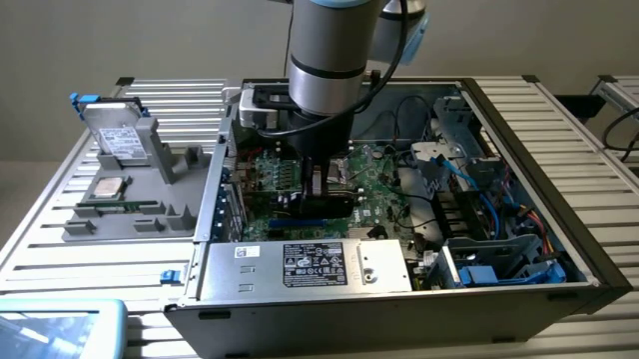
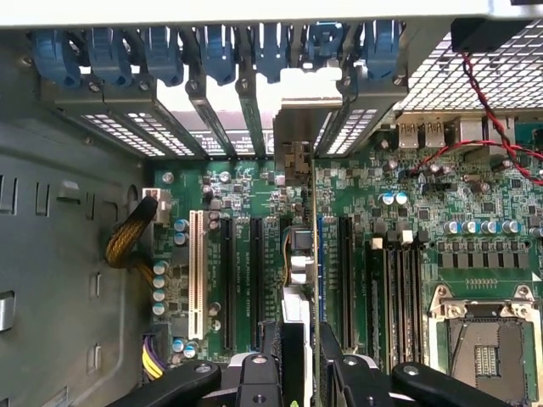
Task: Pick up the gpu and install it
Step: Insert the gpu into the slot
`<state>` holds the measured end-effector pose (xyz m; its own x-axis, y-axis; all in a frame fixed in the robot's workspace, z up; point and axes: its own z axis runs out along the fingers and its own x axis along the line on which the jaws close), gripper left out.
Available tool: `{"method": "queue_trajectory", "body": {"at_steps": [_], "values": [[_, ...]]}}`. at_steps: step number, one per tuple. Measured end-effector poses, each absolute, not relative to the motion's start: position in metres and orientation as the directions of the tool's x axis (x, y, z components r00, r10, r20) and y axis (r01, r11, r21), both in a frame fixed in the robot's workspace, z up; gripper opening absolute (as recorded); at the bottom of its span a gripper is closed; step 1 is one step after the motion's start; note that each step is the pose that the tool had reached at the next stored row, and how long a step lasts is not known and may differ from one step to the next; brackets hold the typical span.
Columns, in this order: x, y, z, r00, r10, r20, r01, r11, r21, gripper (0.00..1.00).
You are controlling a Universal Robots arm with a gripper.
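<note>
**Exterior view: gpu is in the jaws, down inside the case**

Exterior view, from its left: a grey parts holder (image 1: 150, 224) sits on the slatted bench (image 1: 40, 254). A hard drive (image 1: 117, 138) stands upright at its back and a processor chip (image 1: 108, 187) lies flat in front. Neither is your part.

Next across is the open PC case (image 1: 589, 262), with the power supply (image 1: 310, 265) along its near edge. The arm (image 1: 330, 60) drops straight into the case and the gripper (image 1: 328, 183) sits low over the motherboard (image 1: 375, 187). Toward that view's right, the drive cage (image 1: 499, 262) and blue cables (image 1: 454, 172) are well apart from the jaws.

Wrist view: you see the gpu (image 2: 316, 254) edge-on, as a thin line running out from between the jaws to its silver bracket (image 2: 293, 140). The bracket sits at the rear slot covers (image 2: 208, 114). The jaws are partly closed and pinch the card across its two faces. The card hangs over the long black expansion slots (image 2: 227, 280). I can't tell whether its connector edge touches a slot.

Handling, my read:
- **Feel:** light and stiff, but fragile, since it's a thin board with exposed parts.
- **Where to hold:** grip across the flat faces near the top edge, as you have it. Keep off the connector edge and the bracket.
- **Slip risk:** the smooth cooler face could slide in the jaws if the card tilts, so keep it upright.
</note>
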<state>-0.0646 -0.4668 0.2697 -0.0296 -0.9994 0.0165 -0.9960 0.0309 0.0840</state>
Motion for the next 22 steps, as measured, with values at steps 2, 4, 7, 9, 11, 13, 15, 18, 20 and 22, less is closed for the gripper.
{"method": "queue_trajectory", "body": {"at_steps": [2,4,7,9,11,13,15,18,20,22], "values": [[-0.0651,-0.4667,0.2697,-0.03,-0.999,0.016,-0.996,0.031,0.084,0.28],[-0.0652,-0.4667,0.2697,-0.029,-0.999,0.016,-0.996,0.031,0.084,0.28],[-0.0665,-0.4663,0.2695,-0.03,-0.999,0.016,-0.996,0.031,0.084,0.28],[-0.0668,-0.466,0.2696,-0.03,-0.999,0.017,-0.996,0.031,0.083,0.28],[-0.0671,-0.4659,0.2696,-0.03,-0.999,0.017,-0.996,0.031,0.083,0.28],[-0.0674,-0.4659,0.2696,-0.03,-0.999,0.017,-0.996,0.031,0.083,0.28],[-0.0687,-0.4658,0.2695,-0.03,-0.999,0.017,-0.996,0.031,0.081,0.28],[-0.0701,-0.4655,0.2692,-0.03,-0.999,0.017,-0.996,0.031,0.079,0.28],[-0.0703,-0.4645,0.2691,-0.03,-0.999,0.017,-0.997,0.031,0.078,0.28],[-0.0708,-0.4634,0.2688,-0.03,-0.999,0.017,-0.997,0.031,0.077,0.28]]}}
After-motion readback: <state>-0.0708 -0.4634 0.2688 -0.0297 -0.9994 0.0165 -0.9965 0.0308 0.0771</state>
